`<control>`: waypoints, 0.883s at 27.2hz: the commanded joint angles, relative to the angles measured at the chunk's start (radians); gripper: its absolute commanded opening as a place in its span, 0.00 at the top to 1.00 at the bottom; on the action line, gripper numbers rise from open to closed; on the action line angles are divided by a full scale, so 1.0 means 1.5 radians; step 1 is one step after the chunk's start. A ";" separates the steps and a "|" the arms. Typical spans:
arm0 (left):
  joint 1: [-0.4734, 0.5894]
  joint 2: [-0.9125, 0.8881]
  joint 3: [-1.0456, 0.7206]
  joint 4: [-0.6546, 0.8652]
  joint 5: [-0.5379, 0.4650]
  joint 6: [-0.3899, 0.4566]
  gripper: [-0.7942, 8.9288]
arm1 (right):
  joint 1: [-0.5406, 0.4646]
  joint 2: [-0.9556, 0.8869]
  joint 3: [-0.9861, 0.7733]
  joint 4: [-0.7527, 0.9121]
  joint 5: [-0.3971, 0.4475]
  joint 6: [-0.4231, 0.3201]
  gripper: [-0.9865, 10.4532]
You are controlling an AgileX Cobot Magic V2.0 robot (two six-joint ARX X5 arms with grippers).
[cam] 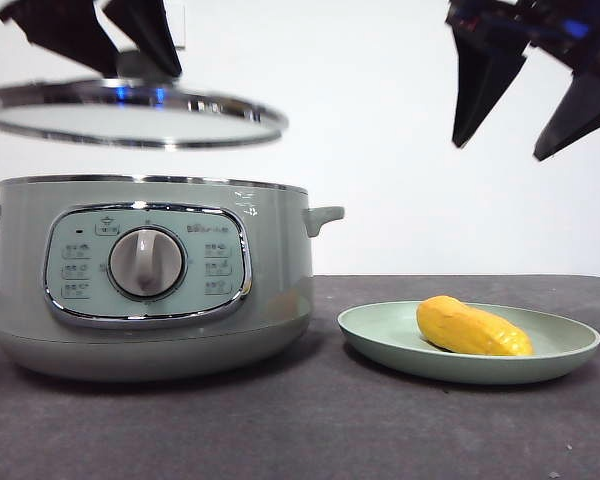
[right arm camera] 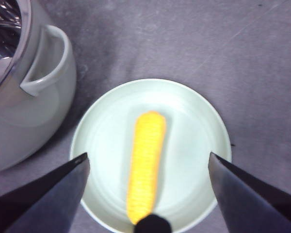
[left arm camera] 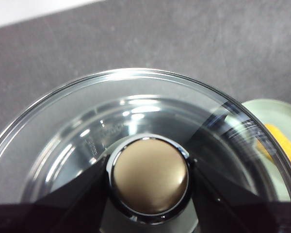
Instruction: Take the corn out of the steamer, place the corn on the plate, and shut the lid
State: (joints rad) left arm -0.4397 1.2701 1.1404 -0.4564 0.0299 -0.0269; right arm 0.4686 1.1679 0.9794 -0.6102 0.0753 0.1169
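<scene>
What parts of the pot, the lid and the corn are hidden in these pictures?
- Inside of the pot: front view looks level, so its wall hides it; in the left wrist view the glass lid glares.
- Panel labels: too small, front view.
- Lid knob: left end effector covers its sides.
- Corn: near end hidden by a dark part, right wrist view; the plate rim hides its underside in front.

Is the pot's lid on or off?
Off. The lid hangs above the steamer, with a gap between them, held by the left gripper at its knob.
</scene>
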 commanded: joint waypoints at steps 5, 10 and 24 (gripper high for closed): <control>0.000 0.047 0.008 0.029 0.004 -0.004 0.93 | -0.021 -0.007 -0.005 -0.029 0.042 0.006 0.56; -0.001 0.066 0.008 0.028 0.028 -0.004 0.93 | -0.037 -0.007 -0.005 -0.031 0.042 0.006 0.56; -0.004 0.086 0.008 0.024 0.032 0.001 0.61 | -0.038 -0.007 -0.005 -0.031 0.041 0.006 0.56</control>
State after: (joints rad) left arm -0.4427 1.3956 1.1408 -0.4427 0.0719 -0.0235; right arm 0.4118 1.1564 0.9794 -0.6582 0.1345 0.1169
